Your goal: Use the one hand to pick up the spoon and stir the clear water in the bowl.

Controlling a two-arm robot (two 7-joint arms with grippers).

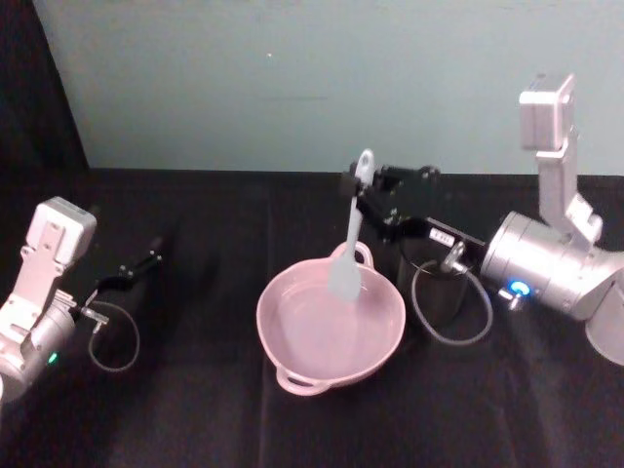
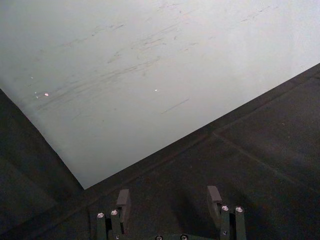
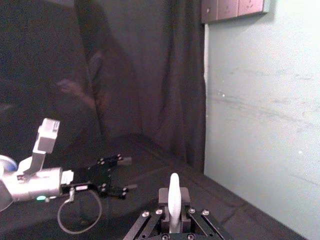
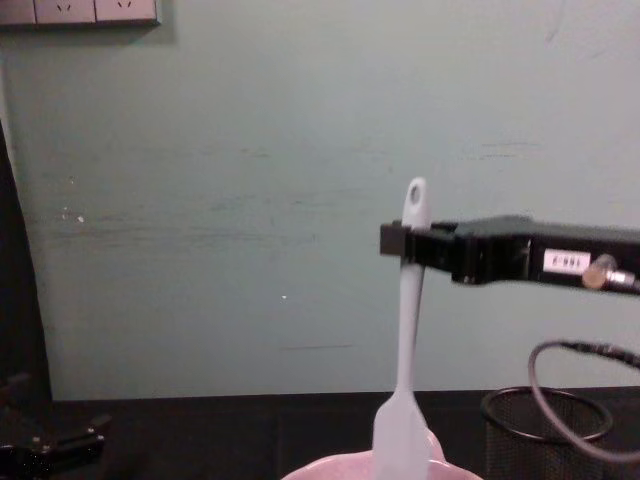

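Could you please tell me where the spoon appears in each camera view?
Head view: spoon at centre, over the bowl.
Chest view: spoon centre-right, hanging upright.
Right wrist view: spoon at bottom centre.
Left wrist view: parked left gripper facing the wall.
Shared landmark: right gripper clamping the handle.

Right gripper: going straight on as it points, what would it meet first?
The right gripper, holding the spoon, looks free until the black curtain; the left gripper sits aside, depth unclear.
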